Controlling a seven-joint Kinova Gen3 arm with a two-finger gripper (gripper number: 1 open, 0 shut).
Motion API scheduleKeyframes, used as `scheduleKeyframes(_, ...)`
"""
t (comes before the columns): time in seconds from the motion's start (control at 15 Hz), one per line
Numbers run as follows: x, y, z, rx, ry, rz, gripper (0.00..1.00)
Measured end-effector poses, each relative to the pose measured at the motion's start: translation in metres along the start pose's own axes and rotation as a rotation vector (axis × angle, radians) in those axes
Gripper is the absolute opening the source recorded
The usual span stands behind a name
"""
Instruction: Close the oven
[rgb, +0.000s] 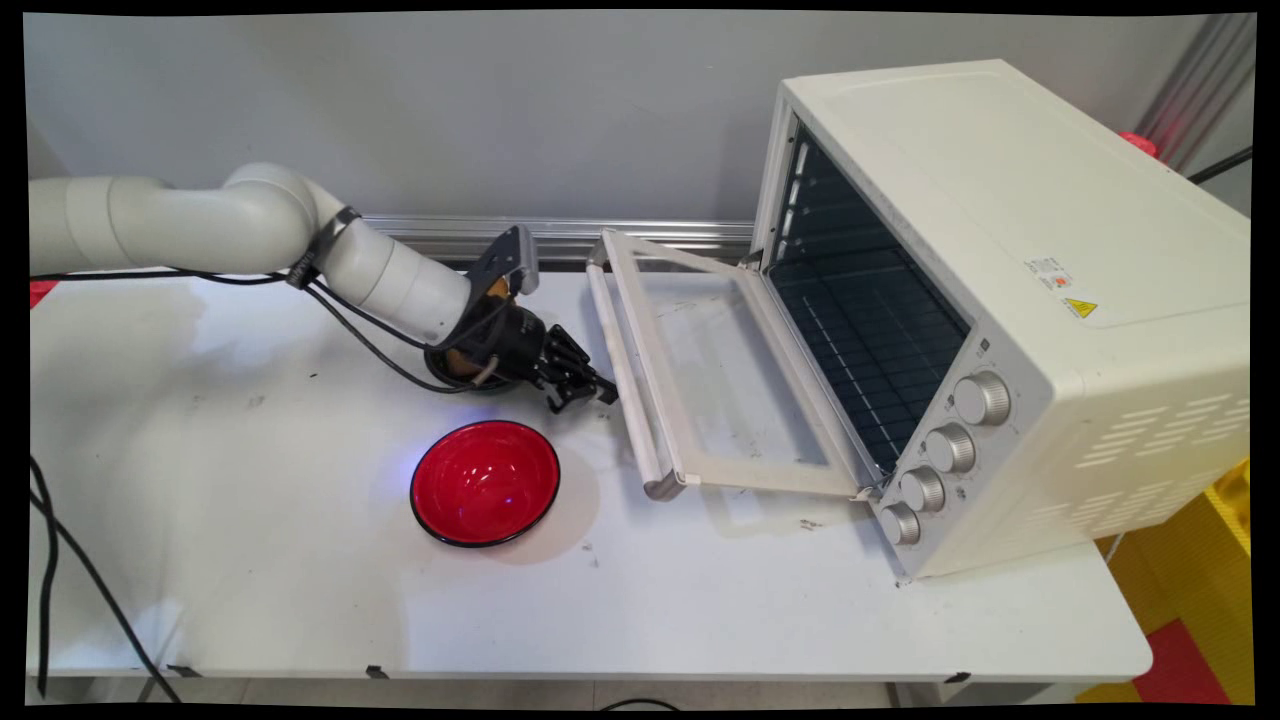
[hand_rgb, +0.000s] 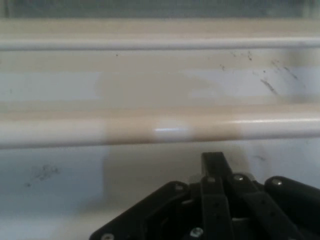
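the end effector (rgb: 582, 388) sits low at frame centre-left, just beside the handle (rgb: 622, 370) of the oven (rgb: 1010, 310) door (rgb: 735, 385), which lies folded open and flat over the tabletop (rgb: 300, 600). in the hand view the fingers look drawn together, gripping nothing, with the handle (hand_rgb: 160, 129) crossing just ahead. a red bowl (rgb: 486, 482) rests below it, near but apart. a risk, judged from this: any push forward would knock the handle and jolt the door, and a low swing could clip the bowl.
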Motion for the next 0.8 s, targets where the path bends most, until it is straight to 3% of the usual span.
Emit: scheduleKeyframes(0.8,0.015,-0.006,0.007,-0.023,0.088,-0.044,0.00)
